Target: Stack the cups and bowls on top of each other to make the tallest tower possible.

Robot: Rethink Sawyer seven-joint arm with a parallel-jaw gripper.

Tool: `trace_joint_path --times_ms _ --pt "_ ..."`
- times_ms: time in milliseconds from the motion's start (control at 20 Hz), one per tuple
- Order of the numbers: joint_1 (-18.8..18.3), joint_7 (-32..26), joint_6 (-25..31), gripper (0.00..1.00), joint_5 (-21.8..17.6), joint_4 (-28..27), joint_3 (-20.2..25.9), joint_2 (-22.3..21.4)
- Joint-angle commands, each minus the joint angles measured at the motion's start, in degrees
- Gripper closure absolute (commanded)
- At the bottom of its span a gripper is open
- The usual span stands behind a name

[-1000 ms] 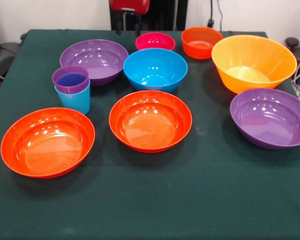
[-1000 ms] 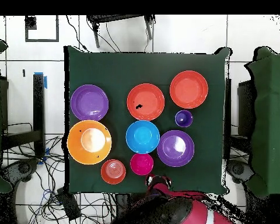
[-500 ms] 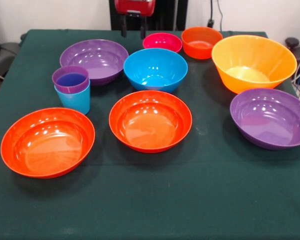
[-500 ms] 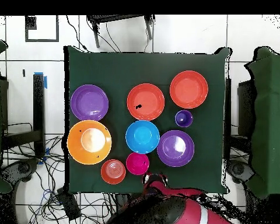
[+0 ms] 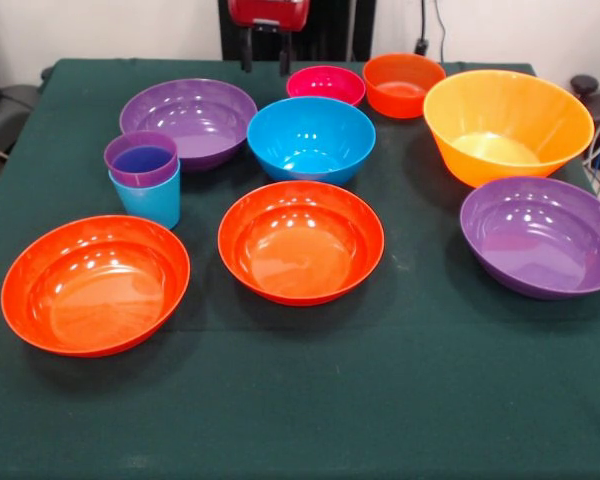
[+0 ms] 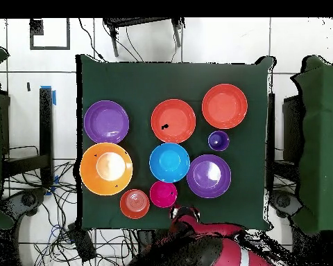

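The purple cup (image 5: 142,158) sits nested in the light blue cup (image 5: 152,203) at the left; the pair also shows in the overhead view (image 6: 218,141). All bowls stand unstacked on the table. These are the pink bowl (image 5: 325,84), small orange bowl (image 5: 403,84), blue bowl (image 5: 310,137), two purple bowls (image 5: 188,118) (image 5: 540,235), two orange-red bowls (image 5: 300,240) (image 5: 95,283) and the yellow-orange bowl (image 5: 508,125). My gripper (image 5: 264,60) hangs open and empty at the table's far edge, just left of the pink bowl. It also shows in the overhead view (image 6: 184,213).
The dark green table (image 5: 400,400) carries everything. Cables and a dark object (image 5: 585,90) lie off its right edge. Chairs and wires surround the table in the overhead view.
The pink bowl has shifted a little to the right in the front view. My gripper has moved right with it, then held still.
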Motion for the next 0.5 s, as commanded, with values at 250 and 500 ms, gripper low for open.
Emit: trace_joint_path --times_ms 250,500 --pt "-0.2 3.2 13.5 0.0 2.5 -2.7 6.8 -2.5" --pt "1.1 4.4 14.0 0.0 2.8 -2.5 6.1 -2.9"
